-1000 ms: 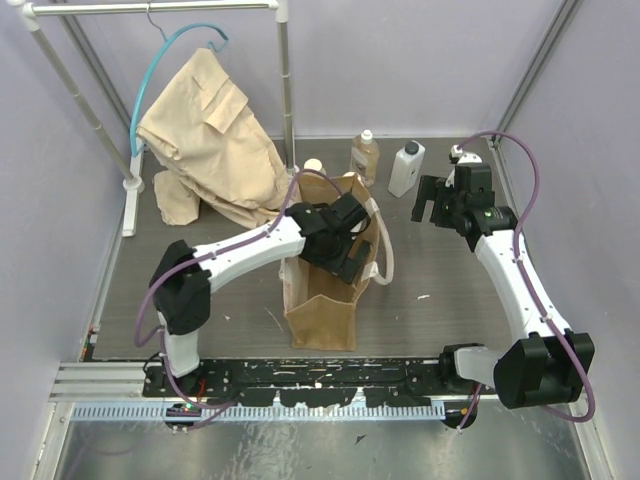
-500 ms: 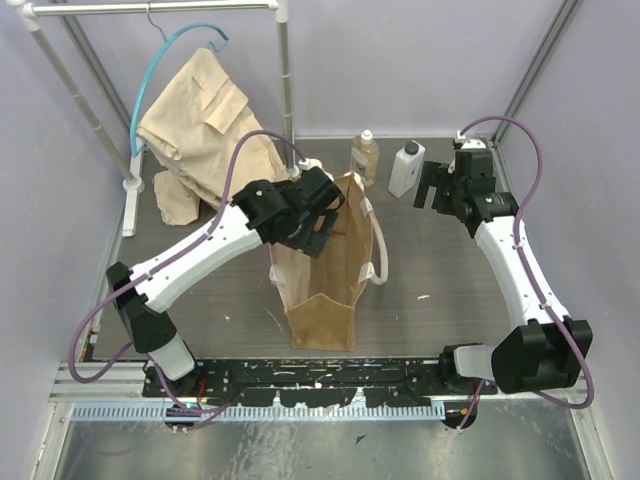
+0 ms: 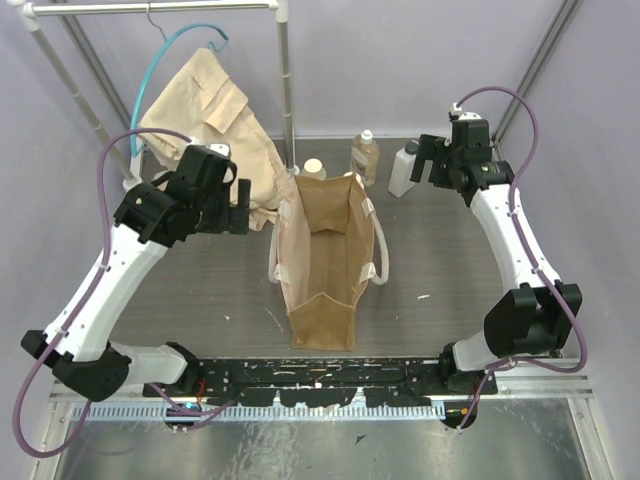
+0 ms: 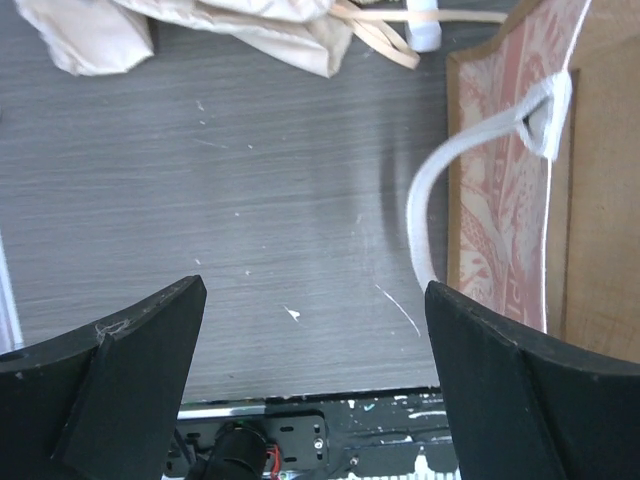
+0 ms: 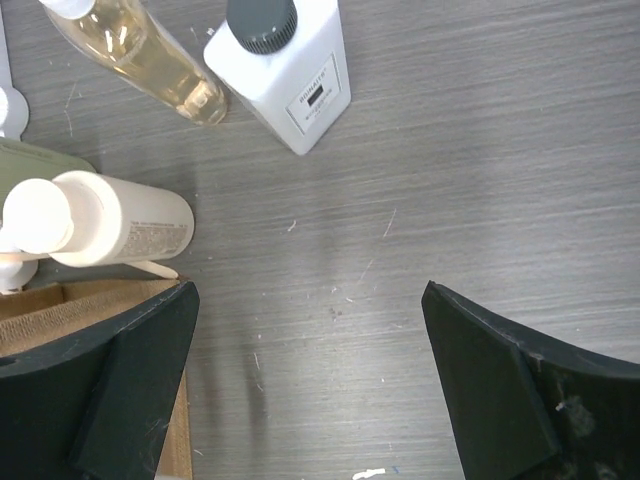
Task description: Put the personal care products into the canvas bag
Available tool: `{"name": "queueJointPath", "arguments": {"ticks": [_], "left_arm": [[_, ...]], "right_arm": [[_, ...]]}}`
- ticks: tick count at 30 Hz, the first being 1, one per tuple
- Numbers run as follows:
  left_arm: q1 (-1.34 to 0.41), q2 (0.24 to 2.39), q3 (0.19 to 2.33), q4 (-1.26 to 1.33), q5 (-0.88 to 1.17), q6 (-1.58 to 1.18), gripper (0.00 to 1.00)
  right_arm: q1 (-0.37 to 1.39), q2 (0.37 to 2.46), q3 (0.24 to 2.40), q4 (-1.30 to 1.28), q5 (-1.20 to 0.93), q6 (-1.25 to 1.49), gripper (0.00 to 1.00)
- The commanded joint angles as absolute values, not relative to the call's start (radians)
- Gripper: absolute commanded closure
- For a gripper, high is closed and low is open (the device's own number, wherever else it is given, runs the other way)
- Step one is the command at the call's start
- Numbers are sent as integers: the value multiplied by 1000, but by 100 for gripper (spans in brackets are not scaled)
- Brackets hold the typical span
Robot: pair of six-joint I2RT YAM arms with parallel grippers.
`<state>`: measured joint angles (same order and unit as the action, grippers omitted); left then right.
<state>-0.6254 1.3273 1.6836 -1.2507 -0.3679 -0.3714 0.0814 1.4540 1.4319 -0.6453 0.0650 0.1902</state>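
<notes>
The tan canvas bag [image 3: 322, 262] stands open in the middle of the table. Behind it stand the cream-beige bottle [image 3: 314, 168], the amber bottle [image 3: 365, 157] and the flat white bottle [image 3: 404, 170]. My left gripper [image 3: 240, 204] is open and empty, to the left of the bag; its wrist view shows the bag's wall [image 4: 500, 190] and a cream handle [image 4: 428, 200]. My right gripper [image 3: 428, 163] is open and empty beside the white bottle [image 5: 285, 70]. The right wrist view also shows the amber bottle [image 5: 140, 50], the cream-beige bottle [image 5: 105, 222] and an olive-green sliver [image 5: 35, 160].
A beige garment [image 3: 205, 130] hangs on a teal hanger from a white rack [image 3: 287, 90] at the back left, close behind my left gripper. It also shows in the left wrist view [image 4: 230, 25]. Purple walls close in the back and sides.
My left arm has drawn out of the bag and swung left and back toward the garment. My right gripper has moved back toward the white bottle.
</notes>
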Motion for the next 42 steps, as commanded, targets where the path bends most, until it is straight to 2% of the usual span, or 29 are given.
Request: {"name": "queueJointPath", "arguments": {"ticks": [1,7,16,25,34,42], "left_arm": [[-594,1315,1566,-1107,-181,-335,2],[-594,1338,1505,-975,-46,-335,2],[-594,1348,1423,-830,69,-388,2],[-594,1308,1463,-859,50,-388,2],[-593,1278,1483,-879,54,-395,2],[-639,1248,1454,-901,57,-414,2]], "right_arm": [[84,1497,1509,-659,38,173,0],[84,1513,1512,-644,18,178,0],[84,1629,1646,-629,16,194,0],[84,1741,1778,-683,4,220,0],[84,1741,1778,-696,-4,218,0],[106,1688,1828,-717,-150,185,0]]}}
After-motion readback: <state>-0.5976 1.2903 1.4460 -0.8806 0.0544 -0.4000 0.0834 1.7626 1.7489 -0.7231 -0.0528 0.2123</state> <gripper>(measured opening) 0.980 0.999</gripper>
